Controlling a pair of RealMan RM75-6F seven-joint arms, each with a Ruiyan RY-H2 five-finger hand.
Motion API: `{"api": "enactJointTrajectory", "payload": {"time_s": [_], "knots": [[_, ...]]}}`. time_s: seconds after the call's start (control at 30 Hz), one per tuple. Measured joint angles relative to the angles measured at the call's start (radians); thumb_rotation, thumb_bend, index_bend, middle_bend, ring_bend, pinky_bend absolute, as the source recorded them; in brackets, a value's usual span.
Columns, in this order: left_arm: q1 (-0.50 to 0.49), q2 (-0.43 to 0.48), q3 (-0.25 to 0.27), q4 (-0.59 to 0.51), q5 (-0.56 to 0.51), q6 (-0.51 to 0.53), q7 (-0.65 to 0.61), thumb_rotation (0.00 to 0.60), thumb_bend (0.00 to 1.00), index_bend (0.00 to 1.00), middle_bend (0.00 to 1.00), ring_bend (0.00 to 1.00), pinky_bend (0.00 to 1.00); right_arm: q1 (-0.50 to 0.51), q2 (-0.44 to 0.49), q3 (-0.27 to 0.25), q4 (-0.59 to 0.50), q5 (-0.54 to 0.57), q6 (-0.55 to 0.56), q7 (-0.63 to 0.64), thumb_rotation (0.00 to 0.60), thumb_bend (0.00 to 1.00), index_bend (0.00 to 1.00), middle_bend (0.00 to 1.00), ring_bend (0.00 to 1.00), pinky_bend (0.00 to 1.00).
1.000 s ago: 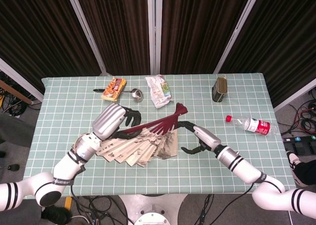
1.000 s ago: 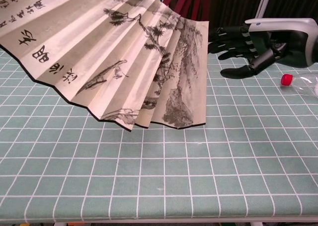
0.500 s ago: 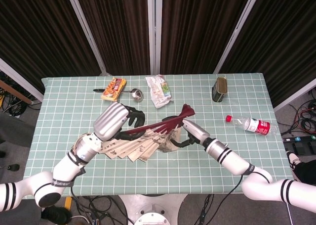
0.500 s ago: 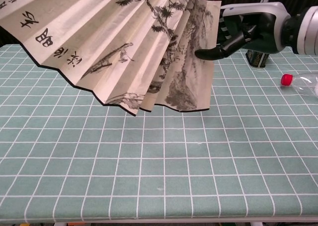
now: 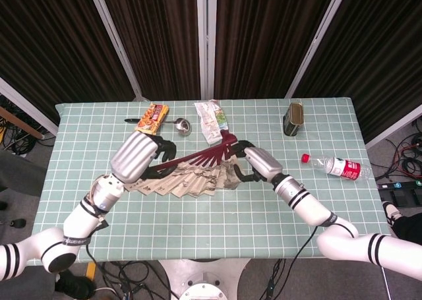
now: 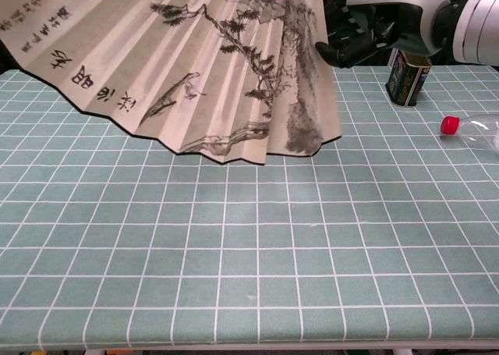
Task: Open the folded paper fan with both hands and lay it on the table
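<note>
Since the earlier pictures the right hand has closed on the right edge of the fan, and the fan has swung so that its dark red ribs lie flatter and its paper spreads wider.

Just left of the middle of the head view, the left hand holds the fan's left side, its dark fingers curled over the ribs. The fan is held up between the two hands above the middle of the green checked table, not lying on it. The chest view shows its painted face with trees, a small boat and a column of black writing, and its lower edge hangs clear of the cloth. The right hand grips the fan's right end, its fingers closed against the last fold.

Along the far edge of the table, from left to right, lie a yellow snack pack with a dark-handled metal spoon beside it, a crumpled snack bag and a dark tin standing upright. Well off to the right, a plastic bottle with a red cap lies on its side.
</note>
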Motion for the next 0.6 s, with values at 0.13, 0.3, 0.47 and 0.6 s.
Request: {"api": "enactJointTrajectory", "payload": {"time_s": [0.13,0.3,0.47,0.6], "knots": [[0.018,-0.033,0.028,0.065,0.050,0.039,0.057,0.600,0.33,0.64,0.69,0.69,0.77,-0.016,-0.006,-0.008,-0.001,0.042,0.114,-0.214,0.600,0.61,0.69,0.35,0.15,0.05],[0.035,-0.074,0.051,0.138,0.116,0.090,0.133,0.600,0.33,0.64,0.69,0.69,0.76,-0.041,-0.026,-0.017,0.009,0.055,0.280,-0.425,0.600,0.61,0.69,0.36,0.15,0.05],[0.047,-0.122,0.069,0.213,0.190,0.148,0.218,0.600,0.33,0.63,0.68,0.68,0.75,-0.066,-0.075,-0.025,0.078,0.018,0.420,-0.563,0.600,0.61,0.69,0.36,0.15,0.05],[0.055,-0.168,0.083,0.276,0.239,0.181,0.294,0.600,0.33,0.63,0.68,0.68,0.75,-0.082,-0.126,-0.032,0.157,-0.032,0.497,-0.607,0.600,0.61,0.69,0.35,0.15,0.05]]}}
